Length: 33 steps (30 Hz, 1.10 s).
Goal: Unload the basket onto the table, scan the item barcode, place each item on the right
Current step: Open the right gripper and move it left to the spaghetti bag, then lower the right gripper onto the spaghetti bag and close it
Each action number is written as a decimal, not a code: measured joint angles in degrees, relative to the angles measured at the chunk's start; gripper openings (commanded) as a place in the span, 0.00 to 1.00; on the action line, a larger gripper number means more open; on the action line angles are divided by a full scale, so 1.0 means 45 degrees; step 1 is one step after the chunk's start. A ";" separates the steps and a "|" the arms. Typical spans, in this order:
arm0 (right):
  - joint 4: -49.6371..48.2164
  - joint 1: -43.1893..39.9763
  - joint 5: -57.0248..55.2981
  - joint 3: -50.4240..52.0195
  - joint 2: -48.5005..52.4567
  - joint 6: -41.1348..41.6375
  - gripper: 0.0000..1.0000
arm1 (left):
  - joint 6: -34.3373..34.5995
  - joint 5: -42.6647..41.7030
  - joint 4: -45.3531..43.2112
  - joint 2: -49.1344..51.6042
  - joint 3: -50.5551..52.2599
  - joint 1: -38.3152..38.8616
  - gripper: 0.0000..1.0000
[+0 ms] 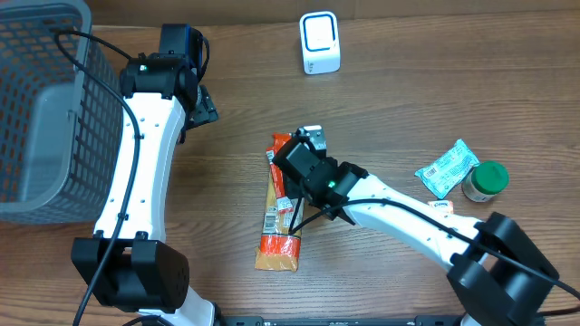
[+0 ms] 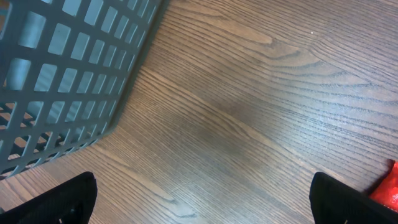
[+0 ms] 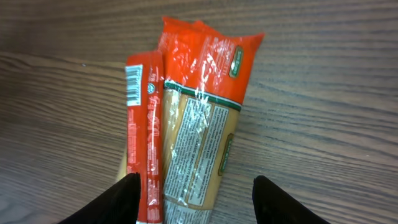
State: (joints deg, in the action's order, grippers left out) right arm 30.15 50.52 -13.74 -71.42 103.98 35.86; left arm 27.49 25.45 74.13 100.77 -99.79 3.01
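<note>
The orange packet (image 1: 279, 217) lies flat on the table (image 1: 408, 91), near its middle. The right fingers (image 3: 124, 199) stand half open above it, not gripping. The left fingers (image 2: 68, 199) gape wide, holding nothing, beside the basket (image 1: 54, 145).

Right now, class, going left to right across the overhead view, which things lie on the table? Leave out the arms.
basket → pasta pack → scanner → packet → jar
</note>
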 measured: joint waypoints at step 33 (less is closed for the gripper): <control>-0.0272 0.0034 0.3439 0.0000 0.1365 0.0058 0.23 | 0.0000 0.0000 0.0000 0.0000 0.0000 0.0000 0.99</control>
State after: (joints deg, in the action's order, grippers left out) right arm 28.93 50.68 1.74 -71.42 110.13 36.12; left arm 27.49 25.45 74.13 100.77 -99.79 3.01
